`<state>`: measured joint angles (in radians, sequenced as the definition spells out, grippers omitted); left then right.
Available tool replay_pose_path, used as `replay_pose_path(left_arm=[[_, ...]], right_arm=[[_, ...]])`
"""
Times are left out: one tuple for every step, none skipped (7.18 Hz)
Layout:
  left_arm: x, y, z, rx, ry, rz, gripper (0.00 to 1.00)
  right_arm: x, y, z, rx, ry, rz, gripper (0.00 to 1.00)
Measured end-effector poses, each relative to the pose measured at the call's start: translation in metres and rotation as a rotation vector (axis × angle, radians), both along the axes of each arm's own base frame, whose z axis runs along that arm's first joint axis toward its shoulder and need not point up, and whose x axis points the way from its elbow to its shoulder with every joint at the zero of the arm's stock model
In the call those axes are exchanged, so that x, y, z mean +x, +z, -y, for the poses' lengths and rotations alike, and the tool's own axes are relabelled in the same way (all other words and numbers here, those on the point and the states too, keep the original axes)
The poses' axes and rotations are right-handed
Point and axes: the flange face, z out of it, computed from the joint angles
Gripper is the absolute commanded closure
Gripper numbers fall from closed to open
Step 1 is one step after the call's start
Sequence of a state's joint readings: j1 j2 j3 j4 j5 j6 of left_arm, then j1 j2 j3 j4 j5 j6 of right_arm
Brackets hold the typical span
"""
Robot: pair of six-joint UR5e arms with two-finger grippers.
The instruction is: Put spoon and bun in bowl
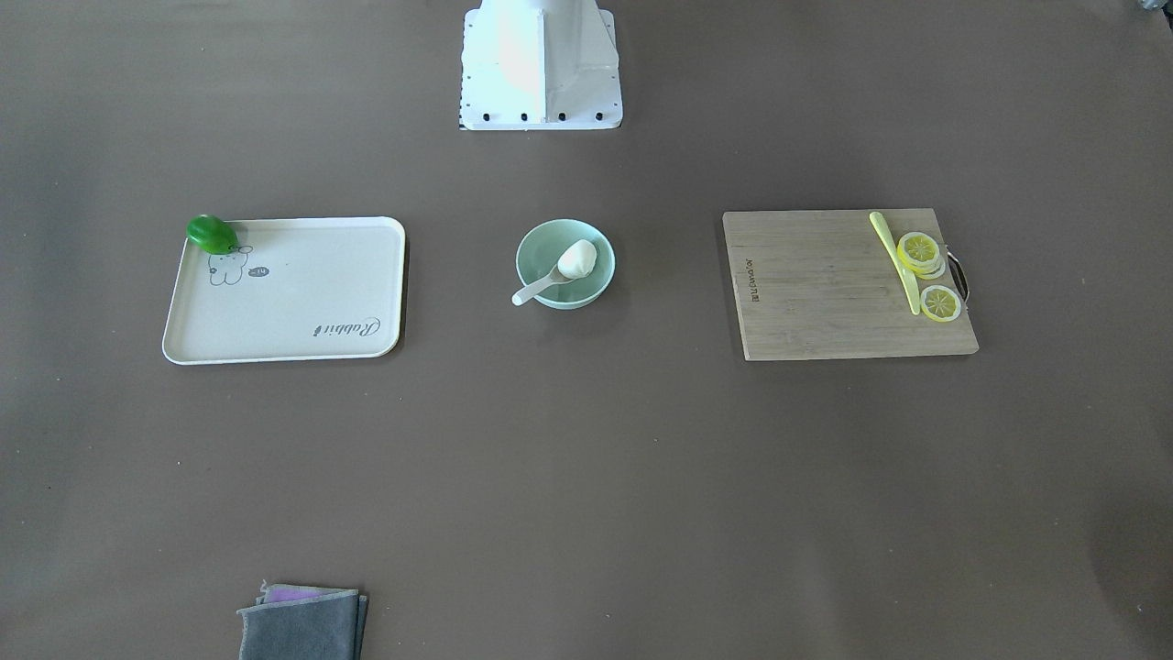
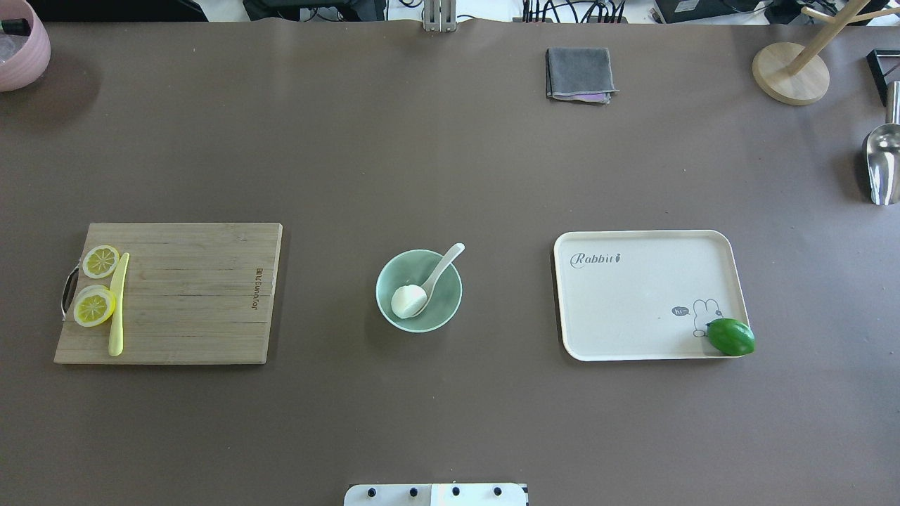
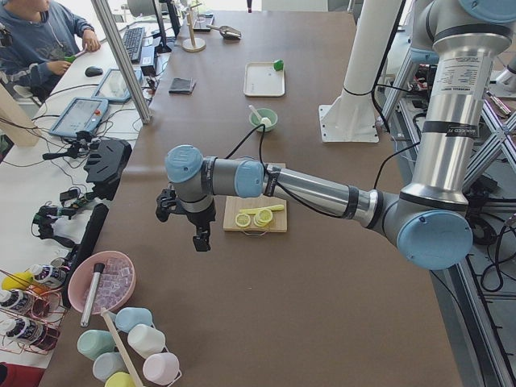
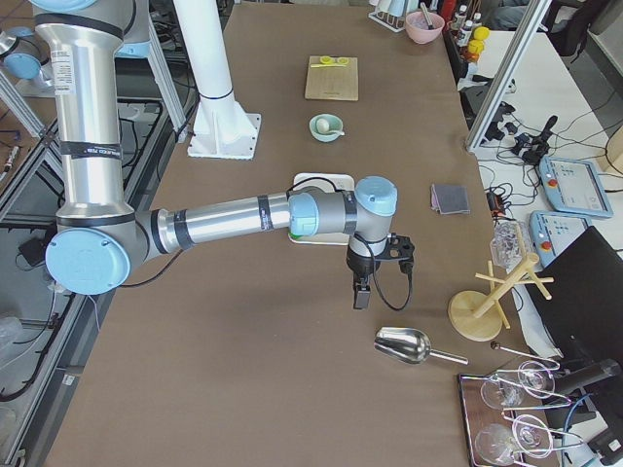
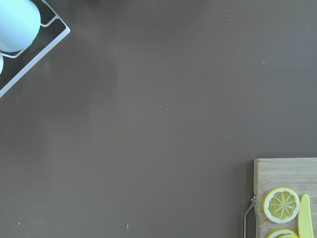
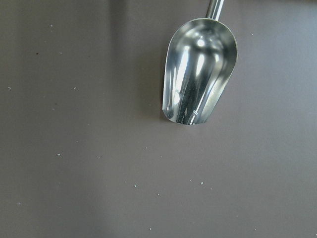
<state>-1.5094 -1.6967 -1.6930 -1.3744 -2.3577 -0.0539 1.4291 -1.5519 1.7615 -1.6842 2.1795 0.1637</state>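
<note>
The pale mint-green bowl [image 2: 444,308] stands at the table's middle, also seen in the front view [image 1: 536,246]. The white bun [image 2: 407,301] lies inside it. The white spoon [image 2: 441,267] rests in the bowl with its scoop beside the bun and its handle over the rim. My left gripper [image 3: 198,240] hangs over bare table far from the bowl, towards the table's left end. My right gripper [image 4: 361,297] hangs near the right end, by a metal scoop. Both show only in the side views, so I cannot tell whether they are open or shut.
A wooden cutting board [image 2: 197,295] with lemon slices [image 2: 95,307] and a yellow-green utensil [image 2: 117,306] lies left of the bowl. A cream tray [image 2: 633,302] with a green fruit [image 2: 730,336] lies to the right. A grey cloth [image 2: 578,74], a metal scoop [image 6: 198,72] and a wooden stand [image 2: 790,72] are at the far side.
</note>
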Motion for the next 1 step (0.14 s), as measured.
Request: replay_pose_path(left_arm=[[0.0, 0.0004, 0.0005, 0.009, 0.002, -0.001, 0.01]], right_arm=[[-0.0004, -0.0018, -0.0001, 0.002, 0.0, 0.007, 0.0]])
